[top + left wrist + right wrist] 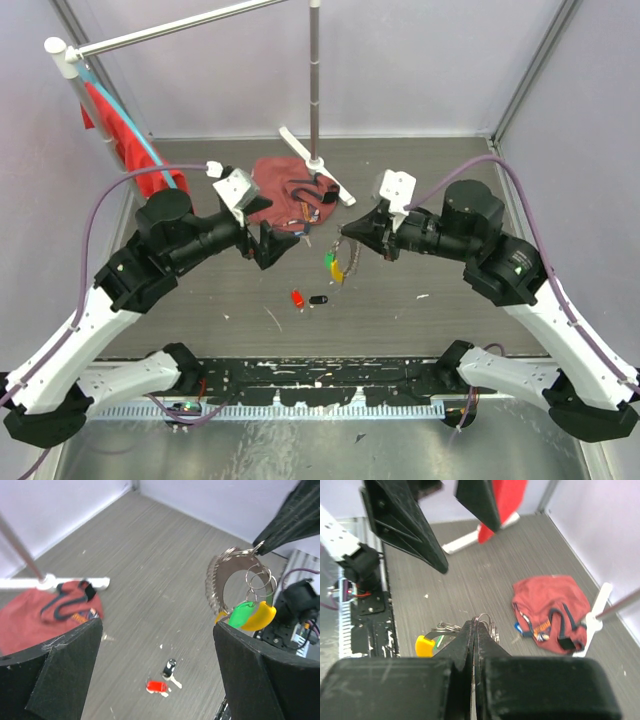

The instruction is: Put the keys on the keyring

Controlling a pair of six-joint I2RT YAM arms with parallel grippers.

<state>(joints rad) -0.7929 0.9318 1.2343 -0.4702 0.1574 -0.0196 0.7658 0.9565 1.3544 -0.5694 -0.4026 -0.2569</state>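
My right gripper [345, 238] is shut on the keyring [225, 577], a silvery coiled-wire loop held above the table. A green key [241, 614] and a yellow key [260, 618] hang from it on small rings. In the right wrist view the keyring [485, 621] pokes out above the closed fingertips and the yellow key [424, 646] shows at the left. A red key [297, 298] and a black key [318, 299] lie side by side on the table; they also show in the left wrist view, red [157, 686] and black [169, 669]. My left gripper [278, 245] is open and empty above them.
A crumpled red cloth [285, 195] lies behind the grippers, next to a white-footed metal pole stand [315, 150]. A red garment [125, 140] hangs from a rail at the back left. Pale lavender walls close the table on three sides.
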